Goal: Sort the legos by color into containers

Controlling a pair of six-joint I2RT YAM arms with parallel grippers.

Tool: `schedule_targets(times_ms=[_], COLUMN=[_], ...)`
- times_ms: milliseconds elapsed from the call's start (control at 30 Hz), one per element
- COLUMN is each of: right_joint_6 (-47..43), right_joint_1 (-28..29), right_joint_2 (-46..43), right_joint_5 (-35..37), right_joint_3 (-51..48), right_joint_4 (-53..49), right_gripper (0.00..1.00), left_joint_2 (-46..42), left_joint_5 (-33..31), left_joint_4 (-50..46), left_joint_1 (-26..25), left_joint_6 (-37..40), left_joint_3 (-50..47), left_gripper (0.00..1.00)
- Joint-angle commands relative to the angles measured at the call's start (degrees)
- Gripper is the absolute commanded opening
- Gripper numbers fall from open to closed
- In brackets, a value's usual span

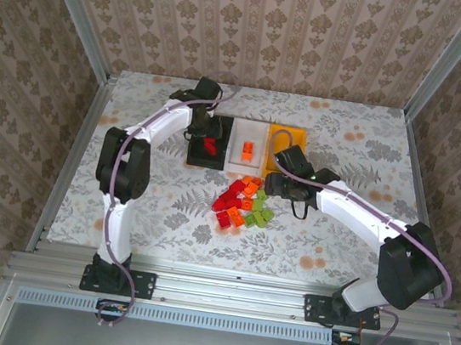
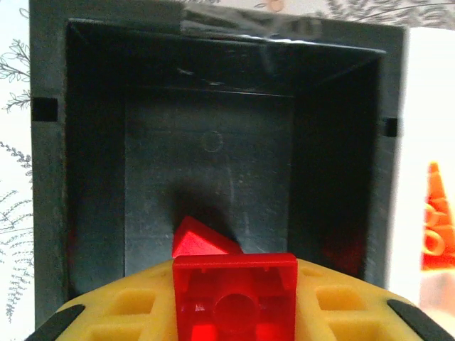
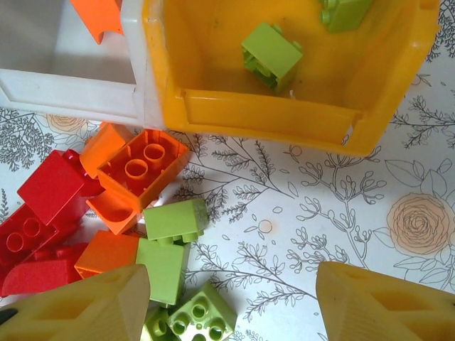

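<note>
Over the black bin [image 2: 50, 185], the left claw [image 1: 209, 138] is clamped on a red brick [image 2: 234, 295], due for release. Right claw [image 3: 231, 302] hangs apart above the pile [image 1: 242, 202] on the bench [image 3: 355, 185]; a green brick [image 3: 176, 219] seems next.

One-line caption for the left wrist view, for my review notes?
Left pincer holds a red brick over the black bin, where a second red brick lies.
</note>
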Motion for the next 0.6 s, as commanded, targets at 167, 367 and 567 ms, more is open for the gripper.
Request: schedule_targets(times_ms=[167, 367, 567], right_joint_6=[4.19, 5.63, 4.16], right_joint_1=[1.42, 2.75, 3.24], right_joint_2=[-2.38, -2.61, 1.84], right_joint_5=[-5.0, -5.74, -5.57], right_joint_3=[-5.39, -6.98, -6.15], right_joint_4=[2.55, 3.6, 7.2], right_gripper=[0.65, 0.65, 0.63], left_joint_2=[0.59, -2.16, -14.91], left_joint_5=[2.96, 3.87, 5.42], left_joint_4=[-3.38, -2.96, 3.03], left_joint_1=[0.45, 0.24, 0.01], left_joint_6=[1.32, 0.44, -2.49], left_joint_3=[3.43, 2.76, -9.34], left_gripper=[0.46, 0.63, 0.69])
